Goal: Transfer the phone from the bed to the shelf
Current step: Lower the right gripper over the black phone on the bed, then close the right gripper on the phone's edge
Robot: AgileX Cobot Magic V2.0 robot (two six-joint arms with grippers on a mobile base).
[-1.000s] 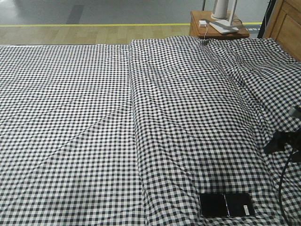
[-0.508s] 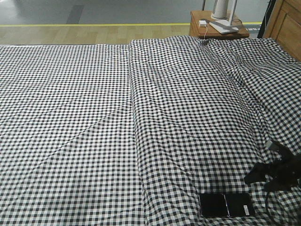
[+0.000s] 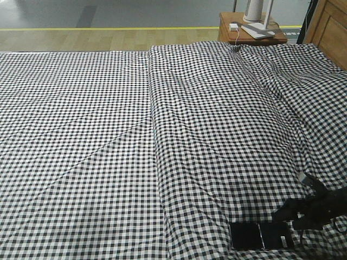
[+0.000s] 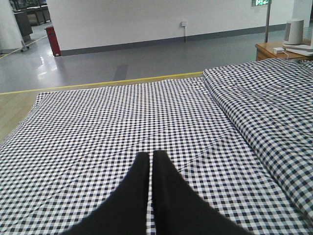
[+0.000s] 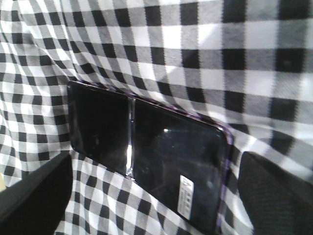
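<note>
The phone (image 3: 260,236) lies flat on the bed (image 3: 81,135) near the front right edge, glossy black with a small white sticker. In the right wrist view the phone (image 5: 161,161) fills the lower middle. My right gripper (image 5: 154,205) is open, one finger on each side of the phone's sticker end, close above the checked cloth (image 5: 195,49). From the front, the right gripper (image 3: 282,214) hovers just right of the phone. My left gripper (image 4: 151,164) is shut and empty over the bed (image 4: 122,112). The shelf is out of view.
A reddish-brown bedside table (image 3: 252,35) with white items stands beyond the bed's far right. A wooden panel (image 3: 331,27) rises at the top right. A raised fold of bedding (image 3: 217,108) runs down the right half. Grey floor (image 4: 122,58) lies beyond.
My right gripper has come down and to the left, from beside the bed's right edge to just over the phone's right end. The phone has not moved.
</note>
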